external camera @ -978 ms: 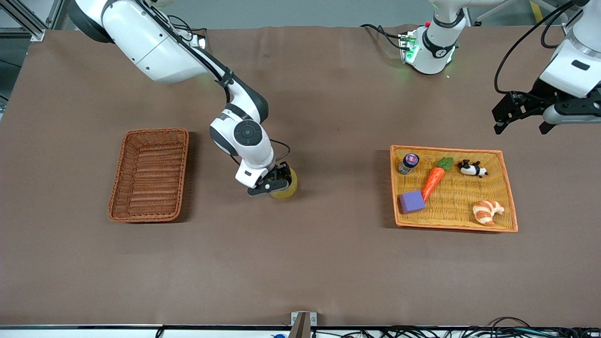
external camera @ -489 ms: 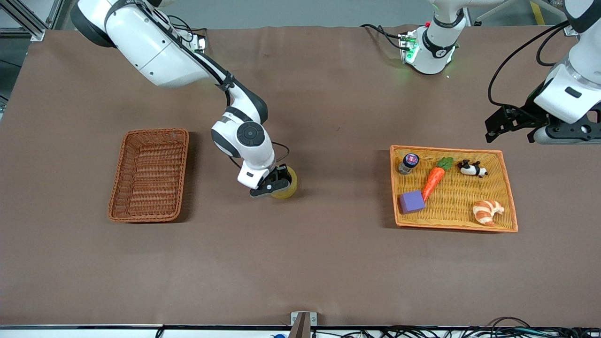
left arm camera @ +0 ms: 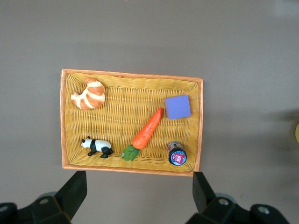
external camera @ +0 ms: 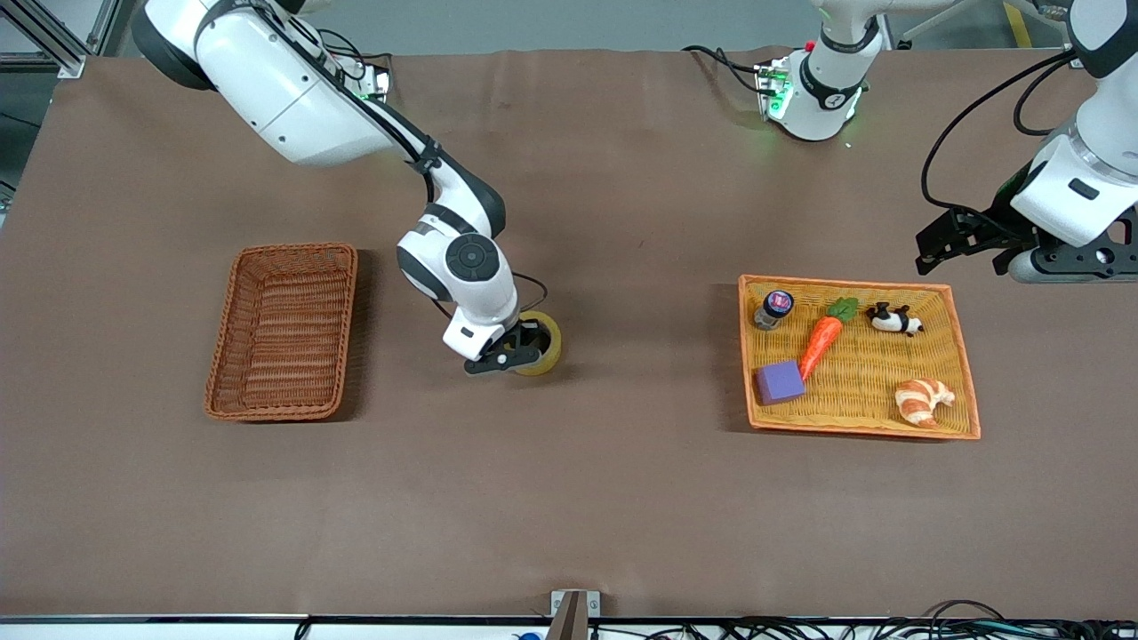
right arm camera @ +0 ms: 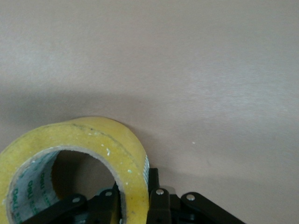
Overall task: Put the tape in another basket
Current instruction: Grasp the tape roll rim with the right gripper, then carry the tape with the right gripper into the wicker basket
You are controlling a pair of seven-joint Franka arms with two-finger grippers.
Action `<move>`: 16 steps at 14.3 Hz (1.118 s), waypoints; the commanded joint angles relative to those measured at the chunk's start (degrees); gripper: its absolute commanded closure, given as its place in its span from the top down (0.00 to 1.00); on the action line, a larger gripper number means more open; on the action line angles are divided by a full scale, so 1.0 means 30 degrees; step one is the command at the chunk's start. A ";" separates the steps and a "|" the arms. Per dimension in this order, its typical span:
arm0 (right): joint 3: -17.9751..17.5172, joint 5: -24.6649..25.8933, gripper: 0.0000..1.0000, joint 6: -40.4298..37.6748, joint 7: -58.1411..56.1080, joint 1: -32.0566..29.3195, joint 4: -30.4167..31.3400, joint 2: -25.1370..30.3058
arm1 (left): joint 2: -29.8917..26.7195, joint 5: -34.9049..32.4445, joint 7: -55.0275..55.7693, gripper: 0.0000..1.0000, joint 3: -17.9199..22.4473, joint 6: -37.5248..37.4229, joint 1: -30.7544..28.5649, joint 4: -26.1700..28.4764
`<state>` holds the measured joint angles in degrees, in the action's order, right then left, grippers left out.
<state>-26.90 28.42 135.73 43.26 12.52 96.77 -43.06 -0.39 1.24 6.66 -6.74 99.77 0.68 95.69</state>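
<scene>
Tape (external camera: 539,345) sits mid-table betw. the two baskets, right gripper (external camera: 504,353) pinching its wall w/ one finger inside the core, so grasp looks done but lift & carry to reddish-brown basket (external camera: 283,330) remain. Left gripper (external camera: 965,240) waits spread wide & empty above orange tray (external camera: 964,356). Front view hides part of the roll under the wrist; can't tell if it's off the table yet.

My arms: glossy white shells, dark grey joint bands, black round cap on my right wrist. Black cables looped along both forearms. My right hand (external camera: 511,354) and left hand (external camera: 965,242) are black; silver screws on the right fingers (right arm camera: 159,200). Green status lights at my bases.
</scene>
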 commanded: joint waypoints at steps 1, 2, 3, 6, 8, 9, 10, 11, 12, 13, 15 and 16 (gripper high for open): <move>-0.2016 -0.0067 0.00 -0.2169 0.0406 -0.2527 0.0027 0.1951 | 0.0158 0.0318 0.0095 1.00 -0.0097 -0.0325 -0.0138 -0.0343; -0.1932 -0.1056 0.00 -0.2787 0.0173 -0.2794 0.0027 0.2831 | 0.0158 0.0318 0.0124 1.00 -0.0097 -0.0325 -0.0138 -0.0343; -0.1467 -0.2256 0.00 -0.2996 -0.0670 -0.3000 0.0027 0.3768 | 0.0158 0.0318 0.0154 1.00 -0.0097 -0.0325 -0.0138 -0.0343; 0.2276 -0.5655 0.00 -0.3785 -0.5378 -0.2973 0.0523 0.6874 | 0.0245 0.0289 0.0242 1.00 -0.0097 -0.0325 -0.0109 -0.0372; 0.4591 -0.7005 0.00 -0.4983 -0.9156 -0.2973 0.0700 0.8108 | 0.0275 0.0289 0.0242 1.00 -0.0097 -0.0325 -0.0138 -0.0402; 0.5560 -0.7710 0.00 -0.5223 -1.0596 -0.2973 0.0991 0.8461 | 0.0304 0.0260 0.0242 1.00 -0.0097 -0.0296 -0.0138 -0.0402; 0.6613 -0.8094 0.00 -0.5283 -1.2380 -0.2944 0.1458 0.8784 | 0.0420 0.0230 0.0271 1.00 -0.0097 -0.0267 -0.0109 -0.0402; 0.7668 -0.8214 0.00 -0.5139 -1.4225 -0.2972 0.2274 0.9077 | 0.0451 0.0230 0.0271 1.00 -0.0097 -0.0267 -0.0109 -0.0402; 0.8752 -0.8708 0.00 -0.4963 -1.5954 -0.2944 0.3037 0.9399 | 0.0451 0.0201 0.0271 1.00 -0.0097 -0.0267 -0.0109 -0.0402; 0.9430 -0.9264 0.00 -0.4642 -1.7190 -0.2943 0.3827 0.9721 | 0.0451 0.0201 0.0271 1.00 -0.0097 -0.0267 -0.0138 -0.0402; 1.0399 -0.9328 0.00 -0.3357 -1.8602 -0.2943 0.5380 0.9987 | 0.0451 0.0201 0.0271 1.00 -0.0097 -0.0267 -0.0138 -0.0402; 1.0896 -0.9328 0.00 -0.2190 -1.9508 -0.2943 0.6432 1.0017 | 0.0538 0.0201 0.0242 1.00 -0.0097 -0.0267 -0.0138 -0.0402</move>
<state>3.80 1.98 124.01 -10.84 3.22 108.21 -16.68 0.57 1.26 6.89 -6.75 99.77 0.65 95.69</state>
